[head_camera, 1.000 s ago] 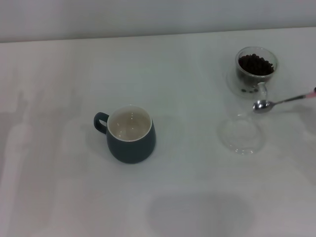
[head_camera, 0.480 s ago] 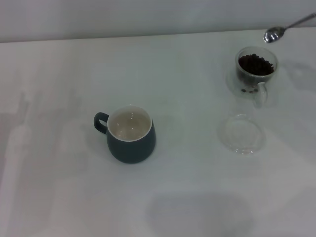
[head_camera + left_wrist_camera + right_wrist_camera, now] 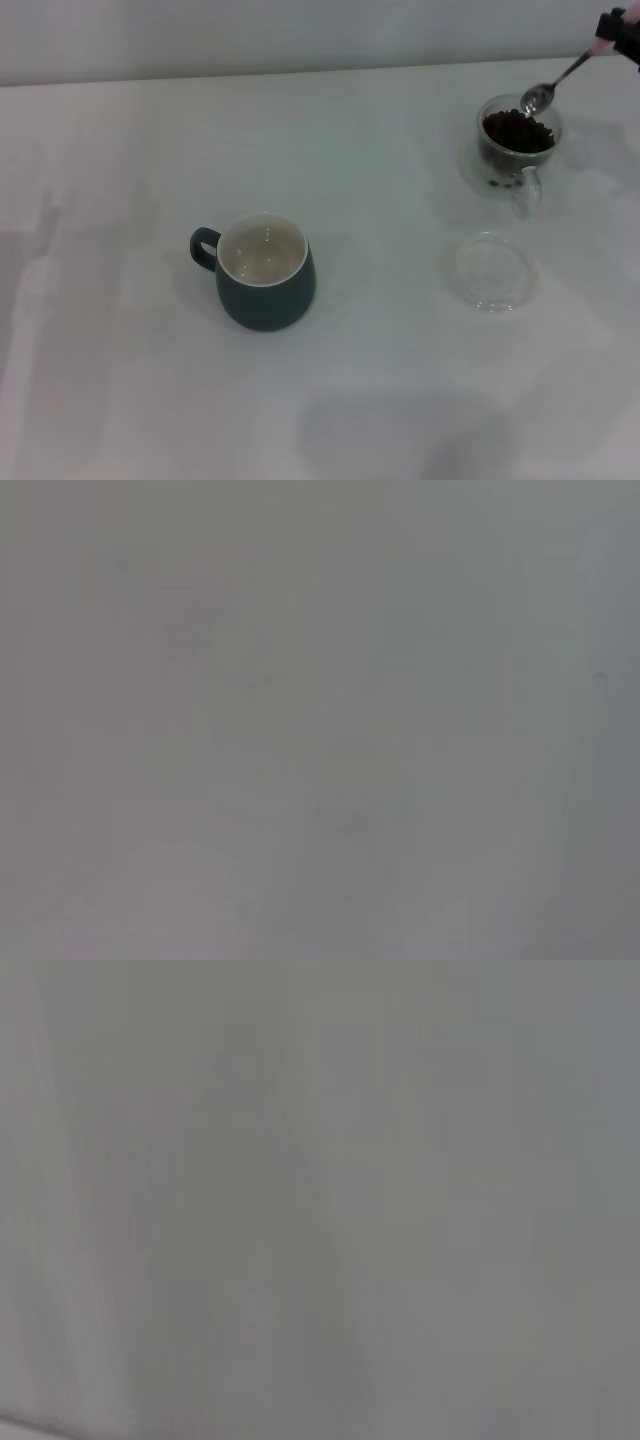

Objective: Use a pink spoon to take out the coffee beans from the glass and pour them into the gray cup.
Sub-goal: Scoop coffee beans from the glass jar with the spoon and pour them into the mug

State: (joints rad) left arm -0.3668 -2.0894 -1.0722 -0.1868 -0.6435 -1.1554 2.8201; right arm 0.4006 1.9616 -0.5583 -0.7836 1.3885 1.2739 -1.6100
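Now we hold the pink spoon (image 3: 556,84) by its handle end in our right tool (image 3: 618,28), clamped on it at the table's (image 3: 350,150) far right, bowl tilted down over the glass (image 3: 517,142) so it can dip into the coffee beans (image 3: 517,130). Well apart to the left, the gray cup (image 3: 263,272) waits empty. Our left tool is out of sight.

No text, label, brand, number or sign can be read anywhere. The cup (image 3: 265,272), the glass (image 3: 517,143) and the dish (image 3: 489,271) carry no markings that show, the table (image 3: 380,380) is plain, and both wrist views show only a featureless gray surface.
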